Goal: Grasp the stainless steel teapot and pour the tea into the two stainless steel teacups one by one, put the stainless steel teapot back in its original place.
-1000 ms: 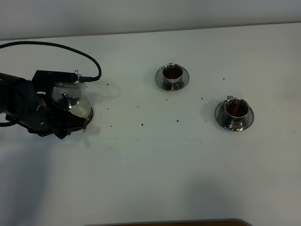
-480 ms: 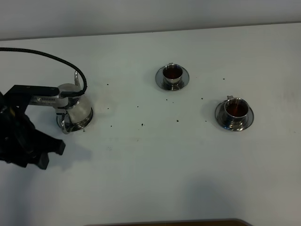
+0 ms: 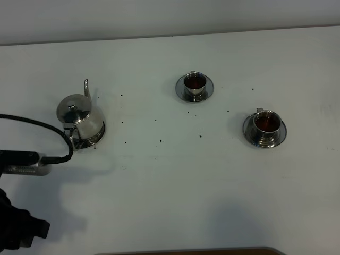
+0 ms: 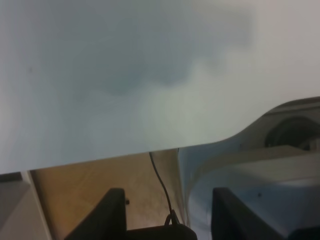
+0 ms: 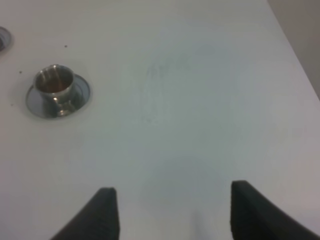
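Observation:
The stainless steel teapot [image 3: 79, 118] stands upright at the table's left on its round steel coaster [image 3: 97, 135], spout toward the back. Two stainless steel teacups hold dark tea, each on a saucer: one at centre back [image 3: 195, 84], one to the right [image 3: 265, 124], which the right wrist view shows too [image 5: 54, 82]. My left arm [image 3: 16, 223] sits at the front left corner, well apart from the teapot. Its gripper [image 4: 167, 215] is open and empty, over the table's edge. My right gripper [image 5: 175, 215] is open and empty above bare table, out of the high view.
Small dark specks [image 3: 160, 141] dot the white table [image 3: 175, 180] between teapot and cups. A black cable [image 3: 50, 130] loops from the left arm near the teapot. Beyond the table edge lie wooden floor [image 4: 90, 185] and a grey machine base [image 4: 260, 175].
My left arm has let go of the teapot and drawn back toward the front left corner. The teapot stays on its coaster, now fully uncovered.

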Controlling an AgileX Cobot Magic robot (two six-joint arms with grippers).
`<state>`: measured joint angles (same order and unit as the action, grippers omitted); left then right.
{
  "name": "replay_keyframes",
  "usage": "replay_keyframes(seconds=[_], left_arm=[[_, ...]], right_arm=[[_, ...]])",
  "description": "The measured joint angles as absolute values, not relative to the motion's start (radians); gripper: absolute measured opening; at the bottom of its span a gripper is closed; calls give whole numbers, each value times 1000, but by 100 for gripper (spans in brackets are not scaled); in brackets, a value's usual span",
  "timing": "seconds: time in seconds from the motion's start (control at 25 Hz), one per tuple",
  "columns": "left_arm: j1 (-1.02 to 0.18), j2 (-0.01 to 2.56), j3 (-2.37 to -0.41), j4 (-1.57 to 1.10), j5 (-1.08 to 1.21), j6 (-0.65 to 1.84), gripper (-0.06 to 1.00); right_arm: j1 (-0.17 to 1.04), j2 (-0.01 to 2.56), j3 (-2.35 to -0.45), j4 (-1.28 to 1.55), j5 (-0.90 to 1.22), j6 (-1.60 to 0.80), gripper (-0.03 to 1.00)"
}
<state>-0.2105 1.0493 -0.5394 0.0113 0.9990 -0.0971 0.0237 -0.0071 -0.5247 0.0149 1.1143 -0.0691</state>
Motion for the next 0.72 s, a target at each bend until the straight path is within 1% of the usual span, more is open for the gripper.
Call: replay_keyframes(seconds=[0.2, 0.44, 0.64, 0.72], left_arm=[[-211, 941, -493, 15, 981, -98, 46], [-211, 828, -493, 11, 1089, -98, 46], [-208, 683, -493, 50, 1093, -106, 46], [-190, 633, -491, 62, 1093, -126, 46]], right_arm=[[24, -7, -525, 15, 1114, -70, 49], [24, -7, -525, 15, 1114, -70, 49], [24, -7, -525, 15, 1114, -69, 49], [24, -7, -525, 15, 1114, -69, 49]])
